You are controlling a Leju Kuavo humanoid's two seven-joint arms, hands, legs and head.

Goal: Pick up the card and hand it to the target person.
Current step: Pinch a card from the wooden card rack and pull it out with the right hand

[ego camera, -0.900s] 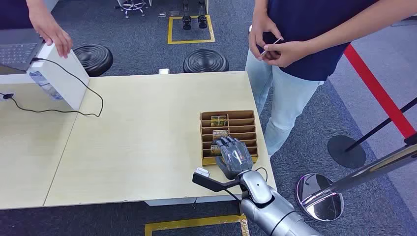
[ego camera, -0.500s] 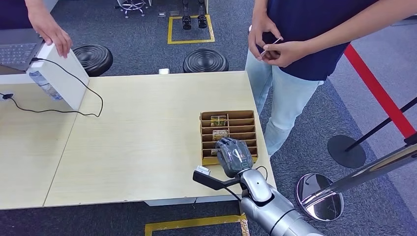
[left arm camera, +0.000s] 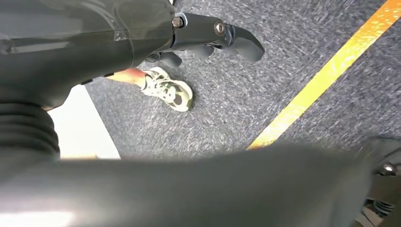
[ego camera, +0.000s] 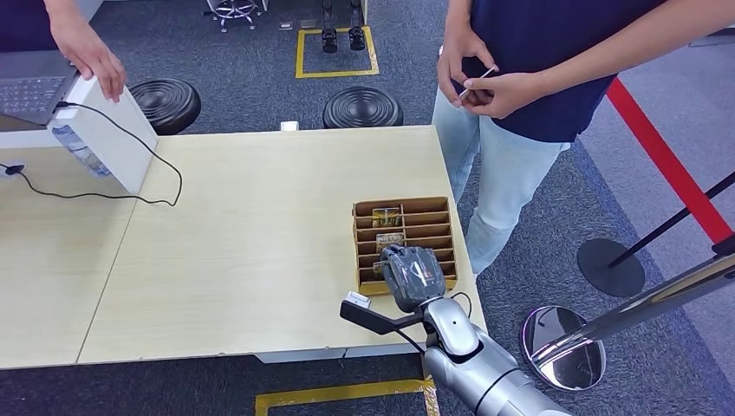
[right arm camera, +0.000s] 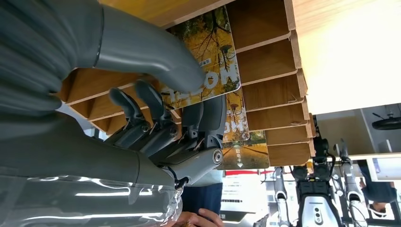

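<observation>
A brown slotted card box (ego camera: 436,204) stands near the table's right edge, with cards (ego camera: 386,214) upright in its far slots. My right hand (ego camera: 414,276) covers its near slots, fingers curled down. In the right wrist view this hand (right arm camera: 156,118) pinches a yellow autumn-print card (right arm camera: 210,56) between the thumb and the darker fingers behind it, with the card still in its slot. More cards (right arm camera: 239,125) stand in the slots beyond. The target person (ego camera: 537,52) stands past the table's right corner, holding a thin white item (ego camera: 478,82) in both hands. My left hand (left arm camera: 213,35) hangs over grey carpet, holding nothing.
A white box (ego camera: 108,130) with a black cable (ego camera: 130,195) lies at the table's left, another person's hand (ego camera: 91,56) resting on it beside a laptop (ego camera: 30,87). Two black stools (ego camera: 362,106) stand behind the table. A stanchion base (ego camera: 563,347) and a red barrier belt (ego camera: 663,156) are at the right.
My right hand's fingers have curled in over the box's near slots and the hand has stayed in place. The people and the box have not moved.
</observation>
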